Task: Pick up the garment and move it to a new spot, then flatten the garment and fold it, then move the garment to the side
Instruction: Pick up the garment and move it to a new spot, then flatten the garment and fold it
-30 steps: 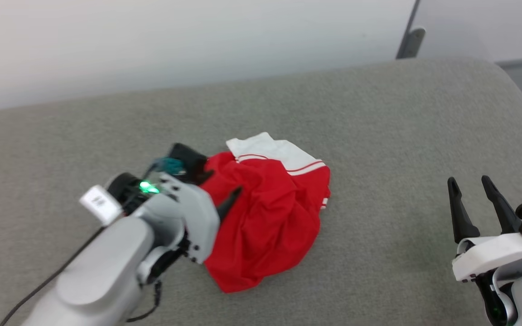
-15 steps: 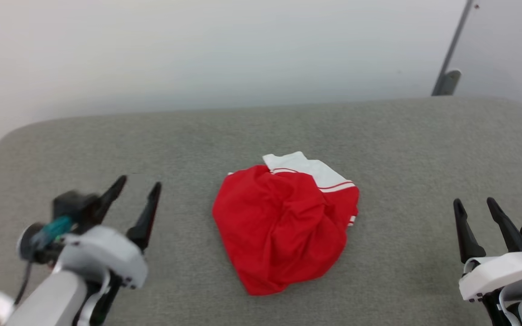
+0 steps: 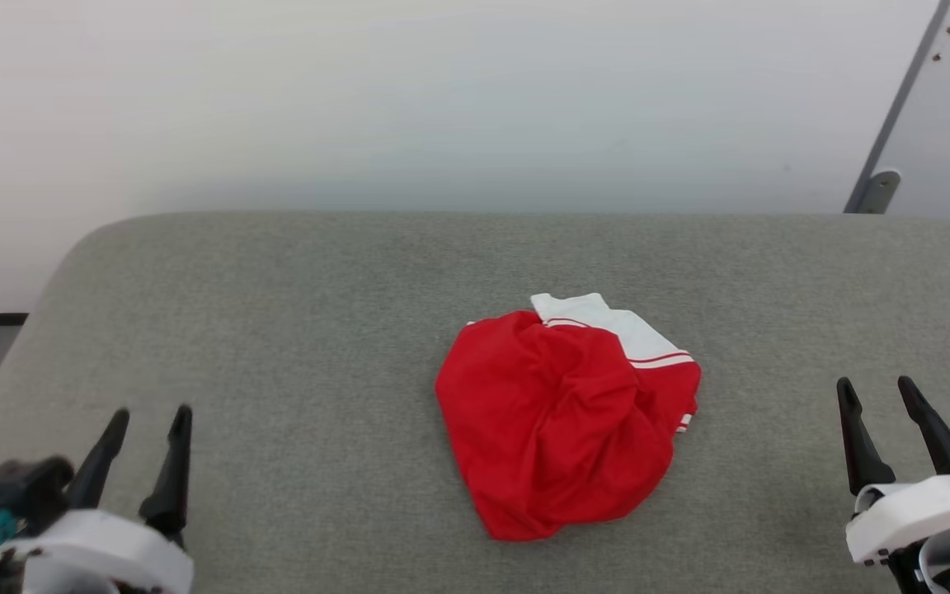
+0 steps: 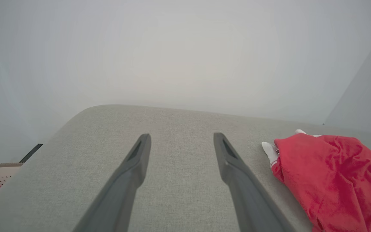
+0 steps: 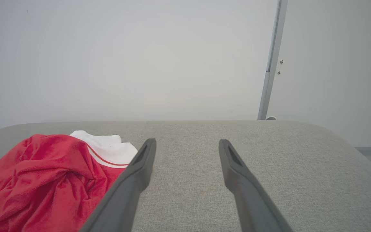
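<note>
Grey woven cloth covers the padded bench [image 3: 277, 330] under everything. Nearest the robot are its two grippers, one at each near corner of the head view, with four dark fingers between them. The left gripper [image 3: 152, 412] has its fingers spread wide with nothing between them but bare cloth. The right gripper [image 3: 875, 384] is spread just as wide and is just as empty.

Beyond the fingertips and between the two pairs lies the one garment [image 3: 562, 421], a red heap bunched on the bench and touched by neither gripper. From the left fingers it lies ahead and off to their right, with a clear strip of bench between. From the right fingers it lies ahead and off to their left. In the right wrist view its edge runs in close beside the left-hand finger, which hides part of it. The right arm looks the nearer of the two, though both would have to reach inward and forward.

Crumpled as it is, the heap has no real long axis. It is about as wide as it is deep and narrows to a blunt point on the side toward the fingers. One white sleeve [image 3: 607, 326] with red stripe trim shows on its far side. No lettering can be made out.

Farther on, the bench ends in a rounded edge against a plain pale wall [image 3: 442, 99]. A single grey post [image 3: 895, 107] slants up beyond the right fingers.
</note>
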Controlling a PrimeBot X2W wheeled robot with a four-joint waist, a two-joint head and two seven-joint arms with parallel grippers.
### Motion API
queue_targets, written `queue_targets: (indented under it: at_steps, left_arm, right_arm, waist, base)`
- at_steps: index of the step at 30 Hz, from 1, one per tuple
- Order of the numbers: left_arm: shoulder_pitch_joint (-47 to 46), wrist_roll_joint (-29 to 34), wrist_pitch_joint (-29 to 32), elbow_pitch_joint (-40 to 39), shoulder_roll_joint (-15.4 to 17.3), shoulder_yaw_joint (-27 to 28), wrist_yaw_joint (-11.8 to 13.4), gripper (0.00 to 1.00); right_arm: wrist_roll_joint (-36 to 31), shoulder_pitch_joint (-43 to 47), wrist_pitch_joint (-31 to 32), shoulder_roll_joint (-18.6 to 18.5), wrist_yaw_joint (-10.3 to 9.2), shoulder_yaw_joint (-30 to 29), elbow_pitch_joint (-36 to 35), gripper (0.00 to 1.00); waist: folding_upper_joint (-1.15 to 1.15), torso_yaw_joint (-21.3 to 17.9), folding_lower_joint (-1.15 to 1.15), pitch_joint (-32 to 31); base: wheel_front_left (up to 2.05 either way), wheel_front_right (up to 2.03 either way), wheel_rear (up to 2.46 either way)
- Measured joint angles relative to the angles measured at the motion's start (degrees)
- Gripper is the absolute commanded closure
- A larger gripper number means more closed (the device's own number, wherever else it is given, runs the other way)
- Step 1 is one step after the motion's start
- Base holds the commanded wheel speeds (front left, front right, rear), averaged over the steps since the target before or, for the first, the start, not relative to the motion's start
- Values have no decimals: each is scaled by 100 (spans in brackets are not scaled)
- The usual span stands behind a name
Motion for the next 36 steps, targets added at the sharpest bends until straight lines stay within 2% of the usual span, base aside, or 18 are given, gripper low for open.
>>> queue_targets:
  at_steps: [14, 27, 36]
  left_arm:
    - [794, 149, -34, -88, -375, 982, -348, 0]
    - [879, 321, -47, -66, -565, 1127, -546, 0]
    - [811, 376, -42, -100, -665, 1025, -547, 0]
  right_arm:
    - [-2, 225, -20, 11, 0, -187, -91, 0]
    - [-46, 240, -1, 36, 0, -213, -177, 0]
    - [-63, 145, 201, 26, 0, -136, -231, 0]
  waist:
    - [0, 245, 0, -34]
    - [0, 278, 0, -16]
    - [0, 393, 0, 29]
  base:
    - [0, 0, 0]
    - [0, 0, 0]
    - [0, 0, 0]
